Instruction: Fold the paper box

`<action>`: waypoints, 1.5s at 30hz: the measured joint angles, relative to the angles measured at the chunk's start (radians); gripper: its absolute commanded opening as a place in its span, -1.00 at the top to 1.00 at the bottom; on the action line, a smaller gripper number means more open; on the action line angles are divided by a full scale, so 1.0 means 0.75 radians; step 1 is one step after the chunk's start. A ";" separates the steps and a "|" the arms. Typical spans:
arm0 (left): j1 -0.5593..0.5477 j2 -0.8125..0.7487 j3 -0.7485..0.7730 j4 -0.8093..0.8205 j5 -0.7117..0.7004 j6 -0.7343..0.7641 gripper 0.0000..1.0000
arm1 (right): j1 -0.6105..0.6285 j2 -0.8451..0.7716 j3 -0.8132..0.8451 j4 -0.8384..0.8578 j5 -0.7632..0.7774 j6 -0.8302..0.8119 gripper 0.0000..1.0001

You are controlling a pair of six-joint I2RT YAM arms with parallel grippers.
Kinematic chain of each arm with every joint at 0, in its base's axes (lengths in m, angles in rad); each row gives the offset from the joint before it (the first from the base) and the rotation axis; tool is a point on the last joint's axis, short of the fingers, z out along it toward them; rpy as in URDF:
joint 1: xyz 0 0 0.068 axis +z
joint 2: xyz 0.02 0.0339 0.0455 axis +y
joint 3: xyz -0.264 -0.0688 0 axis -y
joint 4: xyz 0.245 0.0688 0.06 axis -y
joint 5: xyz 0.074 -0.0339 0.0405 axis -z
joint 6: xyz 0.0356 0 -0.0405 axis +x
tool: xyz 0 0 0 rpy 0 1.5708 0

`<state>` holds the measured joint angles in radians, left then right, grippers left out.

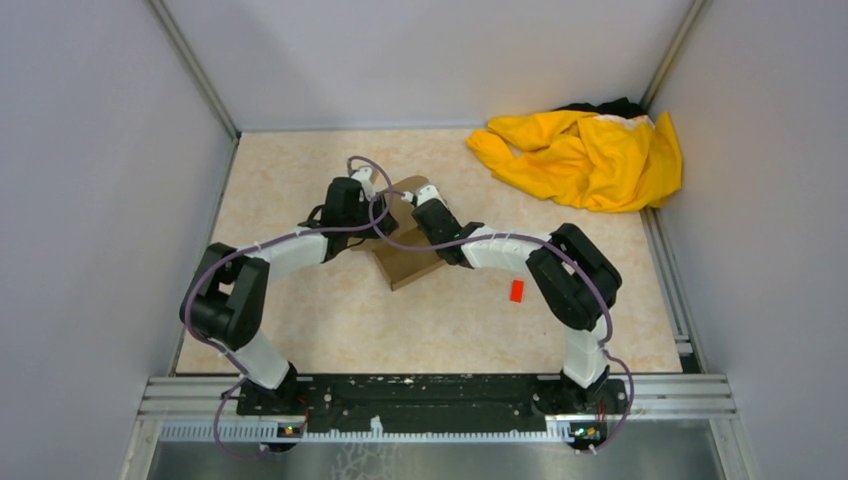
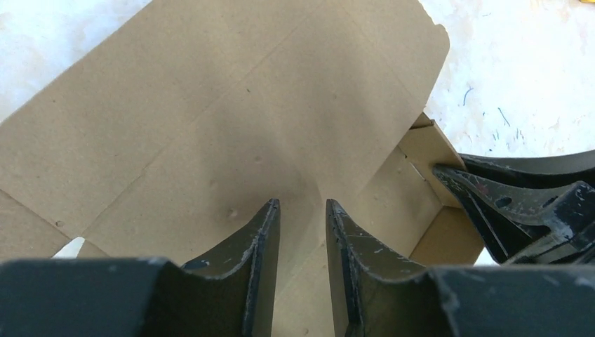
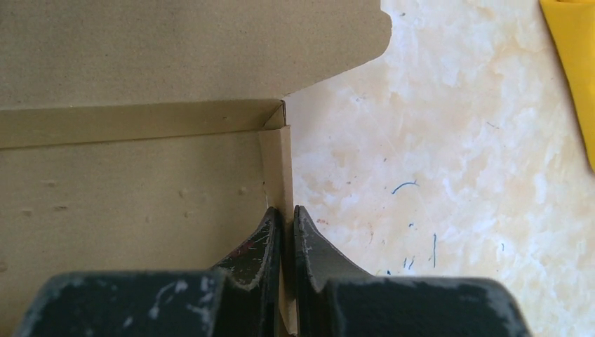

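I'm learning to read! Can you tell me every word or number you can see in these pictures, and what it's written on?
No words, numbers or labels can be read in any view.
paper box: plain brown, no print.
table: only small blue scribbles, not letters.
yellow cloth: no writing shows.
red block: too small to tell.

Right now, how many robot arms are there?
2. The black-and-white left arm reaches from the near left; the black-and-white right arm from the near right. Both meet at the plain brown cardboard box.
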<state>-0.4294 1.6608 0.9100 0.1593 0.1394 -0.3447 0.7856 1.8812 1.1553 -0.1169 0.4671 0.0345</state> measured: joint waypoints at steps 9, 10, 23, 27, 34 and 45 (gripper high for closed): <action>0.001 0.018 -0.023 0.062 0.035 -0.004 0.29 | 0.022 0.042 0.020 0.036 0.108 -0.033 1.00; 0.002 0.019 -0.023 0.065 0.037 -0.004 0.29 | 0.024 0.050 0.030 0.032 0.115 -0.035 1.00; 0.008 -0.056 -0.084 0.053 0.066 -0.009 0.27 | -0.001 0.064 0.056 0.048 -0.072 -0.121 0.79; 0.008 -0.203 -0.169 -0.003 0.075 -0.030 0.21 | -0.004 0.063 0.045 0.085 -0.240 -0.172 0.79; 0.008 -0.458 -0.231 -0.075 0.079 -0.071 0.16 | 0.002 0.061 -0.008 0.130 -0.414 -0.254 0.82; 0.009 -0.676 -0.293 -0.135 0.077 -0.104 0.13 | 0.055 0.021 -0.082 0.179 -0.400 -0.332 0.93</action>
<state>-0.4229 1.1538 0.6903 0.0582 0.1970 -0.4229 0.8272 1.8969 1.0939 0.0174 0.1673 -0.2142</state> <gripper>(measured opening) 0.433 0.070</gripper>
